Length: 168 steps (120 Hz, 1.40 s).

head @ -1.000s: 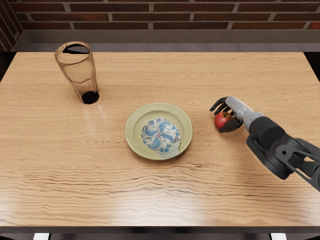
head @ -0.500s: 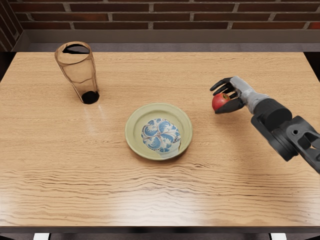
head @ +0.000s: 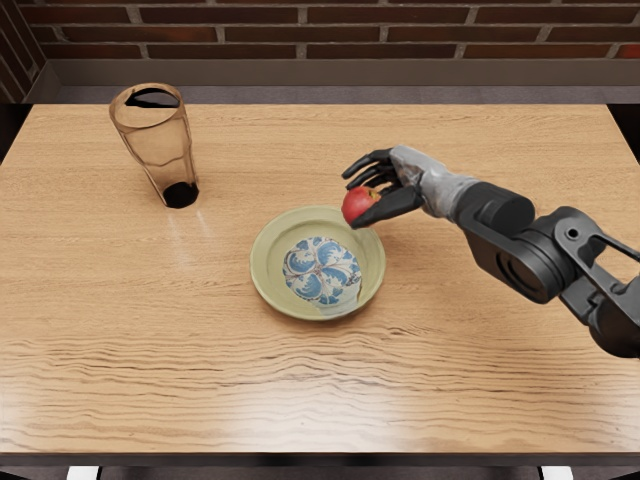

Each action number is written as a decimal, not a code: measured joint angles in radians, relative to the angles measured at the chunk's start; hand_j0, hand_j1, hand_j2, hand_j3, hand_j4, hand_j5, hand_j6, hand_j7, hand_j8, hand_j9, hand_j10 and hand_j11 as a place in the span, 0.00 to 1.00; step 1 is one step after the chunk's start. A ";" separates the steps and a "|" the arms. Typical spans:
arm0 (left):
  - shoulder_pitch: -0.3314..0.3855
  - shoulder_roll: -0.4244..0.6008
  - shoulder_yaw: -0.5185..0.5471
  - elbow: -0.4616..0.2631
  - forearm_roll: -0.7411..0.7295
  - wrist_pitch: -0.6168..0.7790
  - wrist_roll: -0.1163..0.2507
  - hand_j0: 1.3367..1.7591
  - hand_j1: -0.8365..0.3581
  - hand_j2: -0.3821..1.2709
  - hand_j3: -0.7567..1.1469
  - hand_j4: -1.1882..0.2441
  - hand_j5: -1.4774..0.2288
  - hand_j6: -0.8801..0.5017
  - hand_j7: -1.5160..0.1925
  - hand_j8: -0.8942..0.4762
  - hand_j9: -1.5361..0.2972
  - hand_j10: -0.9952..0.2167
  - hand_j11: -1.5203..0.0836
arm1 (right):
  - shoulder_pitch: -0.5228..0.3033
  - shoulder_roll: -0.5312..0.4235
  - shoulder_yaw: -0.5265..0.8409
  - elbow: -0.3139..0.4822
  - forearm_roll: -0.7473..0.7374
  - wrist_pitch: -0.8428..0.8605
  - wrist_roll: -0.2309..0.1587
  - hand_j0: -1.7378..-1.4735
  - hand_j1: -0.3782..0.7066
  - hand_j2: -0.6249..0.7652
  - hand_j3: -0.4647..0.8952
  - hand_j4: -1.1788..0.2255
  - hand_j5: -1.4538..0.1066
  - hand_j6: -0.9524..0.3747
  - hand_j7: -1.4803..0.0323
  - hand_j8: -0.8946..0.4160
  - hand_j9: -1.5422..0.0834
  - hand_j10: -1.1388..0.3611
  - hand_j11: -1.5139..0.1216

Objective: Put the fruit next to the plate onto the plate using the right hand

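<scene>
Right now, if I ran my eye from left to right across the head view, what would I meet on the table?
Tall glass → plate → right hand, whose arm runs off the right edge. The hand grips a red fruit over the plate's far right rim, so the fruit has no clear place of its own in the order.

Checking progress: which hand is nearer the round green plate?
Right. The right hand, gripping the small red fruit, hovers at the far-right rim of the green plate; the left is out of view.
</scene>
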 joint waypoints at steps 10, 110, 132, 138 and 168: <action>0.000 0.000 0.000 0.000 0.000 0.000 0.000 0.76 0.99 0.23 0.40 0.83 0.87 0.64 0.89 0.65 0.84 0.82 0.95 | -0.002 0.025 -0.002 0.001 0.003 0.002 0.000 0.30 0.59 0.68 0.34 0.39 0.40 0.26 0.43 0.36 0.44 0.41 0.42; 0.000 0.000 0.000 0.000 0.000 0.000 0.000 0.76 0.99 0.23 0.40 0.83 0.87 0.64 0.89 0.65 0.84 0.82 0.95 | -0.022 0.087 0.038 0.048 0.085 0.117 0.001 0.30 0.13 0.48 0.34 0.76 0.84 0.63 0.88 0.62 0.86 0.70 0.83; 0.000 0.000 0.000 0.000 0.000 0.000 0.000 0.76 0.99 0.23 0.40 0.83 0.87 0.64 0.89 0.65 0.84 0.82 0.95 | -0.025 0.094 0.182 0.064 0.356 0.304 0.001 0.30 0.09 0.46 0.34 0.79 0.88 0.67 0.92 0.64 0.90 0.72 0.87; 0.000 0.000 0.000 0.000 0.000 0.000 0.000 0.76 0.99 0.23 0.40 0.83 0.87 0.64 0.89 0.65 0.84 0.82 0.95 | -0.031 0.091 0.214 0.064 0.426 0.340 0.001 0.30 0.08 0.46 0.34 0.80 0.88 0.67 0.93 0.65 0.90 0.73 0.88; 0.004 0.000 0.002 0.000 0.000 0.000 0.000 0.76 0.99 0.23 0.40 0.83 0.87 0.64 0.89 0.65 0.84 0.82 0.95 | -0.198 0.075 0.433 0.051 0.600 0.493 0.001 0.30 0.07 0.45 0.34 0.81 0.90 0.69 0.95 0.66 0.92 0.74 0.90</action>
